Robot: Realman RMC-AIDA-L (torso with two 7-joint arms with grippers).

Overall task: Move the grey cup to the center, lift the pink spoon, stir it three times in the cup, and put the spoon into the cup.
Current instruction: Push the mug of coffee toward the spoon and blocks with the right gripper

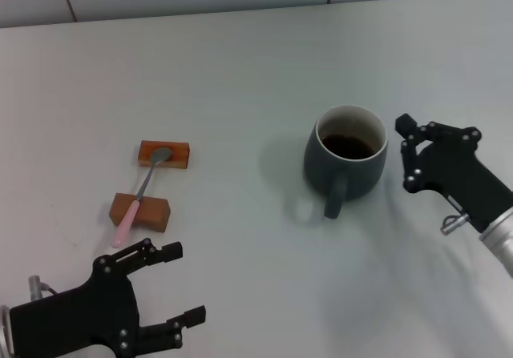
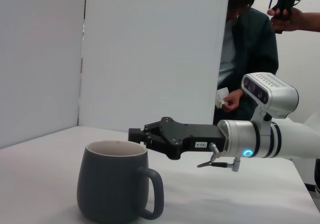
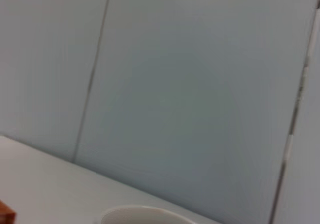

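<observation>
The grey cup (image 1: 346, 159) stands right of the table's middle, its handle turned toward me and its inside dark. It also shows in the left wrist view (image 2: 114, 184), and its pale rim shows in the right wrist view (image 3: 145, 215). My right gripper (image 1: 406, 154) is shut just to the right of the cup at rim height, close to it but apart; it also shows in the left wrist view (image 2: 136, 135). The pink spoon (image 1: 138, 202) lies across two orange-brown blocks at the left. My left gripper (image 1: 183, 284) is open and empty, in front of the spoon.
The far orange-brown block (image 1: 164, 154) bears the spoon's bowl and the near block (image 1: 141, 213) bears its stem. A wall with seams runs behind the table's far edge (image 1: 256, 10). A person (image 2: 247, 53) stands beyond the table in the left wrist view.
</observation>
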